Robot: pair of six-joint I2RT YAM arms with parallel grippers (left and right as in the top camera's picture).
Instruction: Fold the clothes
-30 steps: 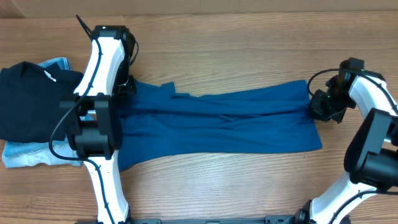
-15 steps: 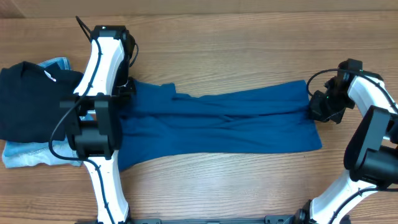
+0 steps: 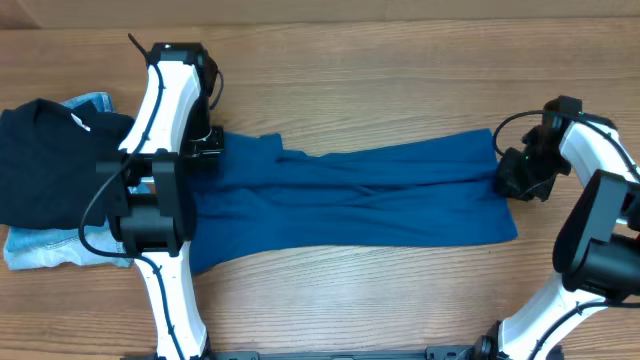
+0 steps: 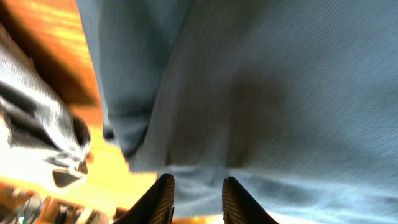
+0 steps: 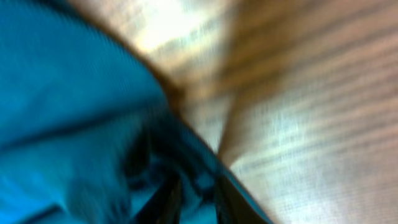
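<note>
The clothes (image 3: 350, 200), a plain teal-blue garment, lie spread lengthwise across the wooden table. My left gripper (image 3: 207, 146) sits at the garment's left end. In the left wrist view its fingertips (image 4: 196, 186) stand apart over the fabric (image 4: 280, 93), and nothing is pinched between them. My right gripper (image 3: 508, 178) is at the garment's right edge. The right wrist view is blurred; the gripper (image 5: 198, 193) shows a narrow gap, with the teal edge (image 5: 62, 112) lying in and around it.
A black folded garment (image 3: 45, 160) lies at the far left on top of light blue jeans (image 3: 40, 250), just beside my left arm. Bare wood (image 3: 400, 60) stretches behind the garment and in front of it.
Both grippers have opened their jaws and let go of the garment's ends. The left gripper shifted slightly towards the fabric. The garment stays flat in place.
</note>
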